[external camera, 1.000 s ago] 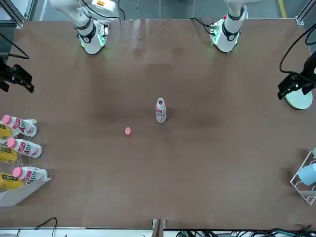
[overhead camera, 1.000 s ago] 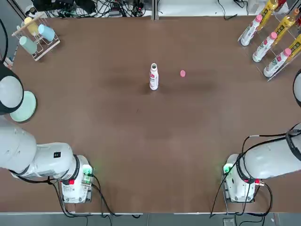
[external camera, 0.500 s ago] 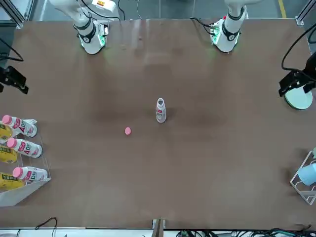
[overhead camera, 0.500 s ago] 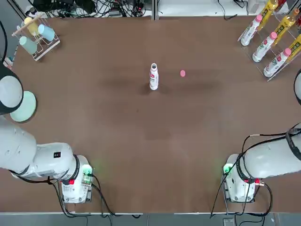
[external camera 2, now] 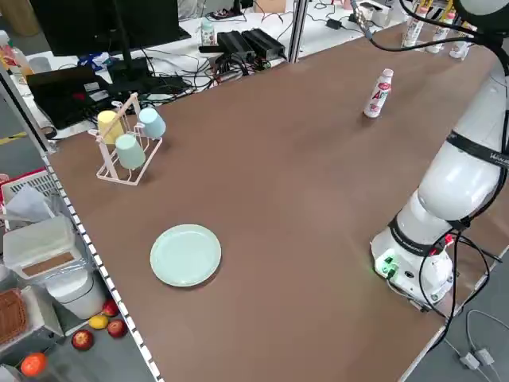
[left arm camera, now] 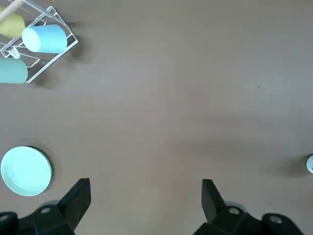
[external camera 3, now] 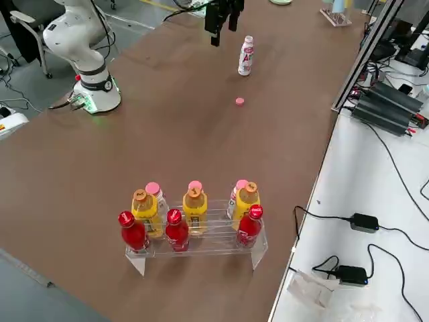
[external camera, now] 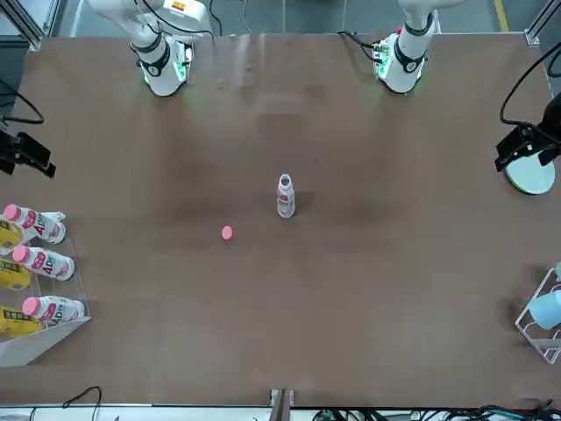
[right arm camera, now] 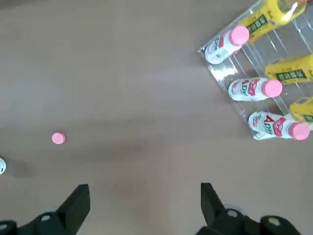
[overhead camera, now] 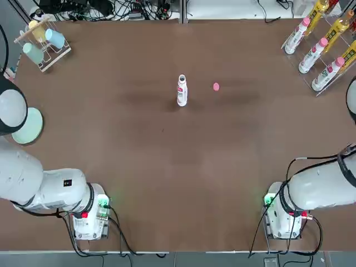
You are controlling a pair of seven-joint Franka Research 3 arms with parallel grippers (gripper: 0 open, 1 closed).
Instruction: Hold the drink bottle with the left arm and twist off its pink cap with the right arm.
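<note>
The drink bottle (overhead camera: 182, 90) stands upright mid-table with its white neck bare, also in the front view (external camera: 285, 196) and right side view (external camera 3: 246, 56). The pink cap (overhead camera: 216, 86) lies loose on the table to the bottle's right, a short way off (external camera: 227, 232) (right arm camera: 58, 138). My left gripper (left arm camera: 145, 196) hangs open and empty high over the table's left side, near the plate (external camera: 517, 151). My right gripper (right arm camera: 144, 198) hangs open and empty high over the right side, near the bottle rack (external camera: 31, 156). Neither touches the bottle or cap.
A clear rack (overhead camera: 322, 44) of white pink-capped, yellow and red bottles sits at the far right corner. A wire rack with cups (overhead camera: 41, 41) stands at the far left corner. A pale green plate (overhead camera: 28, 125) lies at the left edge.
The right gripper has drifted a little farther from its base, toward the bottle rack. The bottle, the cap and the left gripper stay where they were.
</note>
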